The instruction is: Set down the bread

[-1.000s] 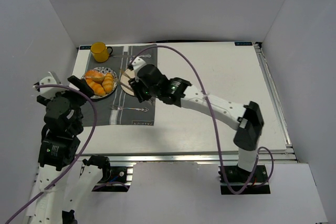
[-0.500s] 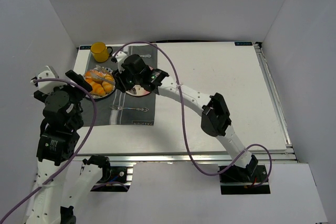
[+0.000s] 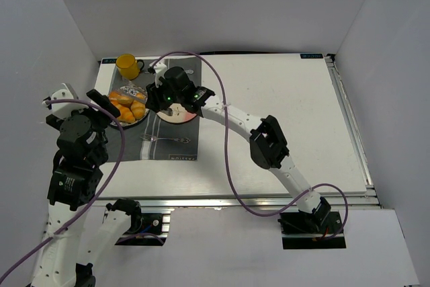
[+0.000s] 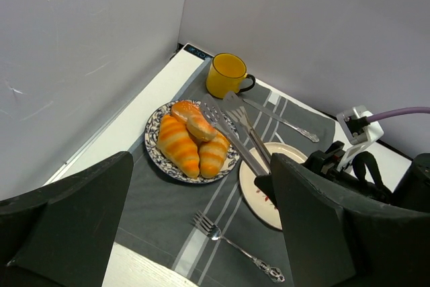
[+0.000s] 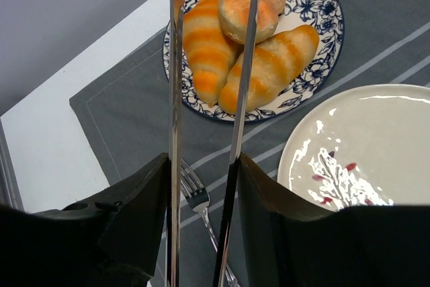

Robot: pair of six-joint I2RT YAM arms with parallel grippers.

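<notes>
The bread (image 5: pixel 234 11), a small round golden bun, lies on top of two long striped rolls (image 5: pixel 205 48) on a blue-patterned plate (image 5: pixel 329 11). It also shows in the left wrist view (image 4: pixel 200 128). My right gripper (image 5: pixel 201 166) is shut on metal tongs (image 5: pixel 176 65). The tongs are spread open and reach over the blue plate, one arm crossing the bun's right side and the other left of it. In the top view the right gripper (image 3: pixel 156 97) hovers between the two plates. My left gripper (image 4: pixel 201 166) is open and empty, held above the mat's near left (image 3: pixel 101 109).
A white plate (image 5: pixel 356 146) with a red print lies right of the blue plate on a grey placemat (image 4: pixel 154 213). A fork (image 4: pixel 228 243) lies near the mat's front edge. A yellow mug (image 4: pixel 225 75) and a knife (image 4: pixel 282 122) lie at the back. The left wall is close.
My right arm has swung left with the tongs, from over the white plate to over the blue plate of breads. The left arm has hardly moved.
</notes>
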